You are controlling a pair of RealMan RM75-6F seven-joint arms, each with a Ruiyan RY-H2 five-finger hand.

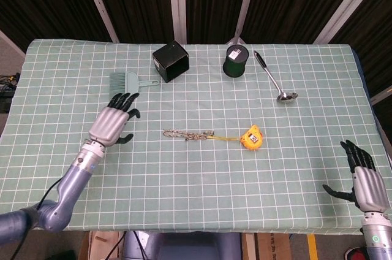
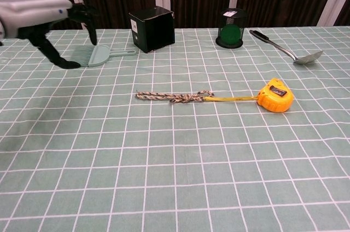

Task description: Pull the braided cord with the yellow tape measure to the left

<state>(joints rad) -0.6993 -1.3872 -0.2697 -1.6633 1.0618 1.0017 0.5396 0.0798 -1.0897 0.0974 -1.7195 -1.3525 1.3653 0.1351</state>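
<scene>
A braided cord [image 1: 187, 134] [image 2: 170, 97] lies flat mid-table, joined by a short pulled-out strip of tape to a yellow tape measure [image 1: 252, 137] [image 2: 275, 95] on its right. My left hand [image 1: 113, 121] [image 2: 41, 16] hovers open above the cloth, left of the cord's free end and apart from it, fingers spread and pointing away from me. My right hand [image 1: 363, 178] is open at the table's near right corner, far from the tape measure; the chest view does not show it.
Along the back stand a black box [image 1: 171, 61] [image 2: 151, 28] and a dark green cup [image 1: 235, 61] [image 2: 230, 27]. A small green brush [image 1: 127, 83] [image 2: 97, 54] lies just beyond my left hand. A metal ladle [image 1: 274, 78] [image 2: 284, 48] lies back right.
</scene>
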